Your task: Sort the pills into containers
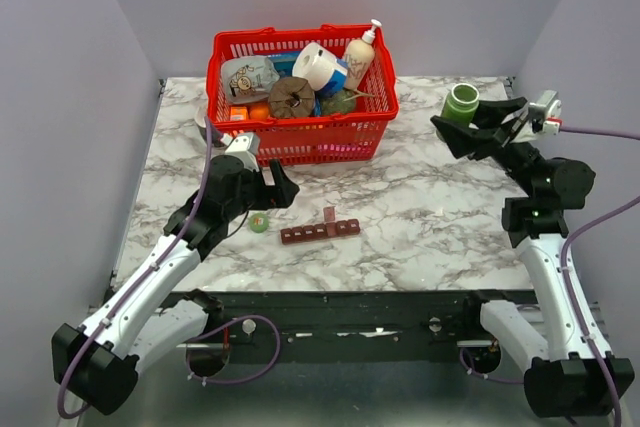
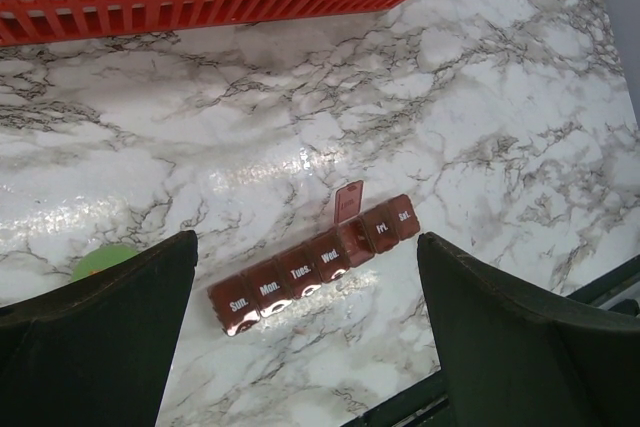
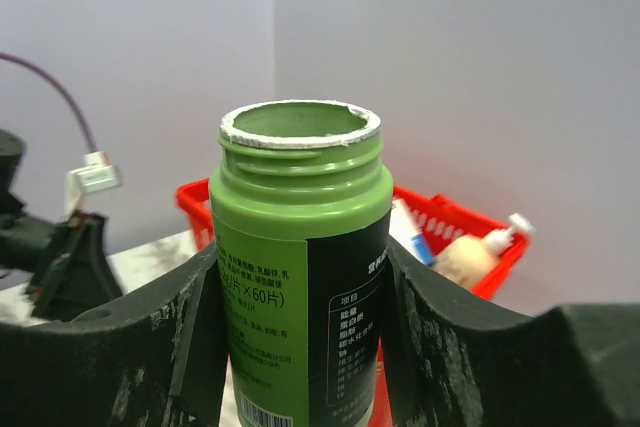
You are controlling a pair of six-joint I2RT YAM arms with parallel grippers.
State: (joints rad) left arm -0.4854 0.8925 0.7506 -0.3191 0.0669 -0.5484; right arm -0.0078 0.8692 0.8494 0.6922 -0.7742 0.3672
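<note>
The dark red pill organizer (image 1: 320, 231) lies on the marble table near the front middle; in the left wrist view (image 2: 318, 265) its day labels show and one lid stands open. My left gripper (image 1: 281, 189) is open above the table, up and left of the organizer, empty. A green bottle cap (image 1: 259, 222) lies left of the organizer, also seen in the left wrist view (image 2: 103, 261). My right gripper (image 1: 462, 119) is shut on the open green pill bottle (image 3: 303, 267), held upright above the table's far right. No loose pills show.
A red mesh basket (image 1: 302, 136) full of groceries stands at the back middle, just behind my left gripper. Grey walls close in the table on three sides. The table's front edge and black rail run just below the organizer.
</note>
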